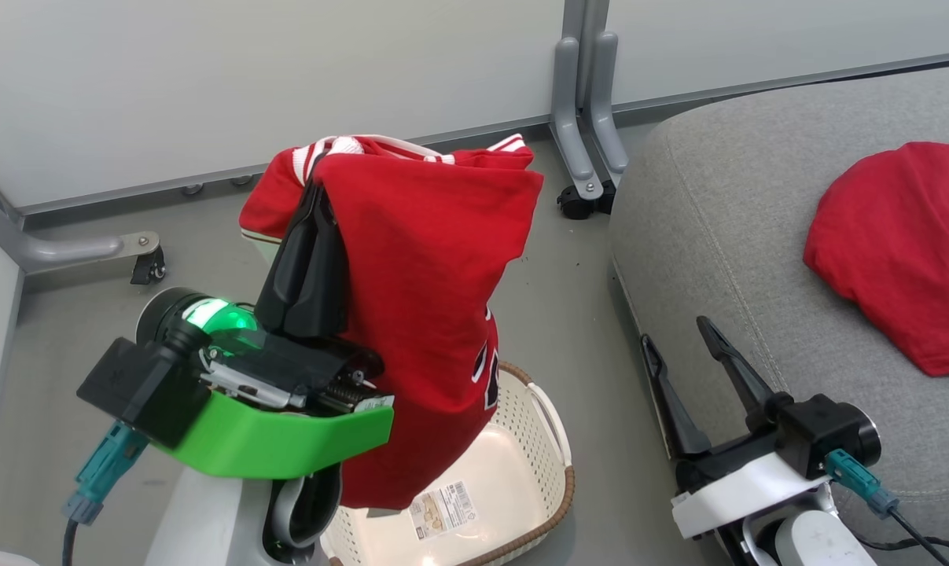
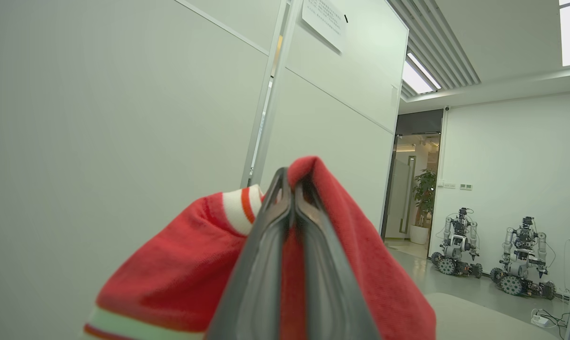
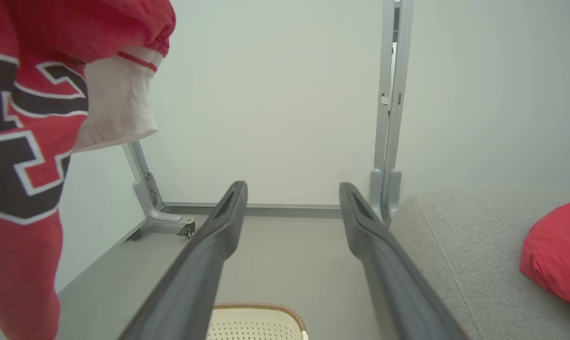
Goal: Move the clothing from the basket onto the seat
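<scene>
My left gripper [image 1: 314, 189] is shut on the top of a red garment with white trim [image 1: 427, 299], which hangs down over the basket [image 1: 537, 440]. The pinched red cloth [image 2: 360, 264] wraps around the closed fingers in the left wrist view. A black-and-white emblem on the garment [image 3: 25, 141] faces the right wrist camera. The cream basket with a brown rim sits on the floor and holds a paper label [image 1: 443, 509]. A red garment [image 1: 899, 244] with a white patch lies on the grey seat [image 1: 718, 236]. My right gripper [image 1: 682, 342] is open and empty beside the seat's left edge.
Grey partition walls with castered metal feet [image 1: 580, 181] stand behind the basket and seat. Another foot with a caster [image 1: 140, 259] sits at the left. Bare grey floor [image 1: 576, 314] separates basket and seat. Two wheeled robots [image 2: 492, 264] stand far off in the room.
</scene>
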{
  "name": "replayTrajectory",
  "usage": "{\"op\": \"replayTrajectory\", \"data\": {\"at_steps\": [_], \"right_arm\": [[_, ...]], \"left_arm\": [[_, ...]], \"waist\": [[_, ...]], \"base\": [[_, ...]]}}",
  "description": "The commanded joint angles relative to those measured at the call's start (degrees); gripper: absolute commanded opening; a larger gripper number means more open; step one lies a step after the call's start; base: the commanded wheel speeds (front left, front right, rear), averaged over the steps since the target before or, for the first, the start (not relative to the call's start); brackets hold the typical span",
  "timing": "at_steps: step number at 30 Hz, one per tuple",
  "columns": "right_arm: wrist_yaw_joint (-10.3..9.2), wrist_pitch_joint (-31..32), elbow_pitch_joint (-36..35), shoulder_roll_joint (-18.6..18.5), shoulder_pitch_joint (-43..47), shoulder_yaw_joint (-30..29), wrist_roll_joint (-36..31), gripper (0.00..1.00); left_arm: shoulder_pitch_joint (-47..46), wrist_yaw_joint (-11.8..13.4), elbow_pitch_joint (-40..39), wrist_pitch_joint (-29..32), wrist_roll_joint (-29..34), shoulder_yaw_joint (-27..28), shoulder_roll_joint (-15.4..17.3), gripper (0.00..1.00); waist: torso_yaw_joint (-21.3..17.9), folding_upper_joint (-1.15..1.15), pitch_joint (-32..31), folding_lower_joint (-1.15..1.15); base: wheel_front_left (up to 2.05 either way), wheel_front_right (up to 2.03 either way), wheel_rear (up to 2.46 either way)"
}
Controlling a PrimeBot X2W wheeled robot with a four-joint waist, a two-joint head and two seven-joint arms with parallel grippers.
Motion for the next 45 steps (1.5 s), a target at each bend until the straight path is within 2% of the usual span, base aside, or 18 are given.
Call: {"op": "replayTrajectory", "data": {"at_steps": [1, 13, 17, 24, 35, 45], "right_arm": [[-0.07, -0.17, -0.01, -0.55, 0.55, 0.35, -0.02, 1.0], [-0.06, -0.17, -8.77, -10.77, -2.63, 20.41, 12.18, 1.0], [-0.06, -0.16, -10.28, -12.06, -5.22, 25.16, 14.09, 1.0], [-0.06, -0.16, -9.97, -12.91, -9.73, 29.42, 14.54, 1.0], [-0.06, -0.16, -7.78, -12.89, -12.6, 30.57, 14.71, 1.0], [-0.06, -0.17, -6.78, -12.9, -15.93, 33.2, 12.0, 1.0]], "left_arm": [[0.06, -0.17, 0.12, -0.03, 0.32, -0.08, 0.16, 0.0], [-0.23, -0.17, 0.4, -0.02, 0.82, -0.99, 0.16, 0.0], [-0.25, -0.17, 0.42, -0.02, 0.61, -1.65, 0.16, 0.0], [-1.42, -0.17, 0.51, -0.02, 1.01, -4.19, 0.15, 0.0], [-2.43, -0.17, 0.6, -0.03, 1.94, -9.33, 0.16, 0.0], [-2.26, -0.17, 2.28, -0.02, 1.57, -11.74, 0.16, 0.0]], "waist": [[-0.02, 0.0, -0.03, 0.0], [-0.49, 0.0, -0.29, 0.0], [-0.25, 0.0, -0.14, 0.0], [1.04, 0.0, 0.32, 0.0], [3.49, 0.0, 0.42, 0.0], [3.6, 0.0, 0.22, 0.0]], "base": [[0.0, 0.0, 0.0], [0.0, 0.0, 0.0], [0.0, 0.0, 0.0], [0.0, 0.0, 0.0], [0.0, 0.0, 0.0], [0.0, 0.0, 0.0]]}}
